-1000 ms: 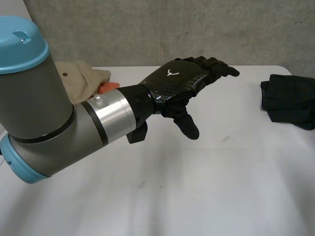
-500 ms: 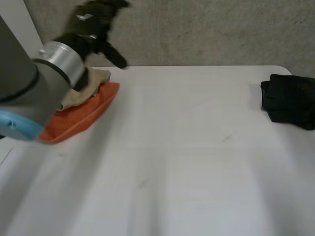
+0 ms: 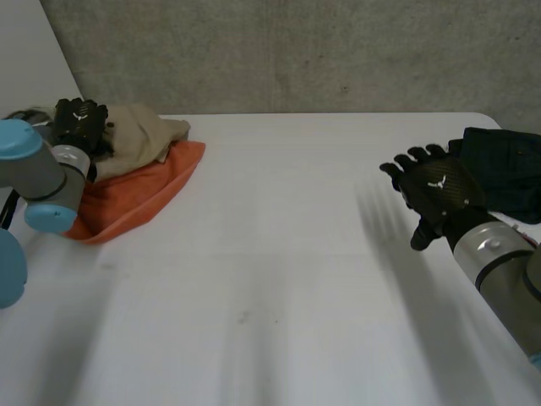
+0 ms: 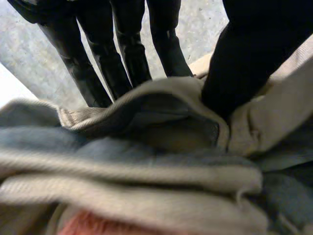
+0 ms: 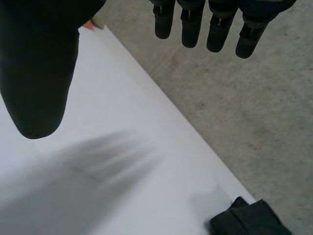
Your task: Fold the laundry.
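A laundry pile lies at the table's far left: a beige garment (image 3: 139, 135) on top of an orange cloth (image 3: 144, 194). My left hand (image 3: 80, 120) rests on the beige garment's left side. In the left wrist view a raised fold of the beige garment (image 4: 146, 171) sits between the straight fingers (image 4: 98, 54) behind it and the thumb (image 4: 249, 54) pressed on its near side, pinching it. My right hand (image 3: 435, 190) hovers over the table's right side with fingers (image 5: 195, 24) straight and spread, holding nothing. It is just left of a dark folded garment (image 3: 507, 169).
The white table (image 3: 279, 254) is bare between the pile and the dark folded garment (image 5: 249, 218). A grey concrete floor shows beyond the table's far edge. The left arm's blue-capped joints (image 3: 34, 182) stand beside the pile.
My left arm swung from the table's middle to the far-left pile, and its hand came down and closed on the beige garment. My right hand came into view at the right.
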You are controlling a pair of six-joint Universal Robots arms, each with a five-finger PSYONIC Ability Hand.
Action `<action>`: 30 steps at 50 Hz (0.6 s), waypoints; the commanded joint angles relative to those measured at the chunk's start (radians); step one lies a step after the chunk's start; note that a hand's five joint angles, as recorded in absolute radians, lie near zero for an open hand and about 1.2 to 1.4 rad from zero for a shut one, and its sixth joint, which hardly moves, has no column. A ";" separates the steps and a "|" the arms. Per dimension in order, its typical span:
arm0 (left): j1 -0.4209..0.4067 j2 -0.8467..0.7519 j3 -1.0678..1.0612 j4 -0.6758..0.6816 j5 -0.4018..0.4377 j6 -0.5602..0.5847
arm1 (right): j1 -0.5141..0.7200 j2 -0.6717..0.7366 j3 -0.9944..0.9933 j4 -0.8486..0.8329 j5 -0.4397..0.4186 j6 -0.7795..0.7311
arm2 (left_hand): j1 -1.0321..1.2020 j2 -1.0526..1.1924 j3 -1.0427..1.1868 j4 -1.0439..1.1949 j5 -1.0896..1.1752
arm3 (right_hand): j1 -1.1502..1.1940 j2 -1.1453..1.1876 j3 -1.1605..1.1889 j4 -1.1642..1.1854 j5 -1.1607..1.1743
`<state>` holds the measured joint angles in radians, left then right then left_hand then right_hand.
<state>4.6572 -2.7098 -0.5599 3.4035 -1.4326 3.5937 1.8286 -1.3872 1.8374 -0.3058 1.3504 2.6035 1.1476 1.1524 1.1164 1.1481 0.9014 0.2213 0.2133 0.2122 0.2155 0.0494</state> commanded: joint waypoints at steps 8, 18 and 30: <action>-0.242 0.559 -0.349 0.022 -0.077 -0.248 | -0.009 -0.024 0.014 -0.006 0.000 0.013 | 0.249 0.244 0.280 0.248 0.320 | -0.047 -0.039 -0.038 -0.041 -0.049; -0.631 0.742 -0.673 -0.003 -0.022 -0.495 | -0.043 -0.059 0.011 -0.006 0.052 0.036 | 0.249 0.244 0.280 0.248 0.320 | -0.047 -0.039 -0.038 -0.041 -0.049; -0.881 0.496 -0.699 -0.159 -0.058 -0.513 | -0.103 -0.062 0.019 -0.004 0.053 0.059 | -0.626 -0.631 -0.595 -0.627 -0.554 | -0.047 -0.039 -0.038 -0.041 -0.049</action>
<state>3.8296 -2.1203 -1.2793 3.3413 -1.4624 3.0748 1.7421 -1.4519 1.8486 -0.3104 1.4112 2.6592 1.0416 1.0733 1.0871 1.0952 0.8971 0.2213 0.2133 0.2122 0.2156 0.0493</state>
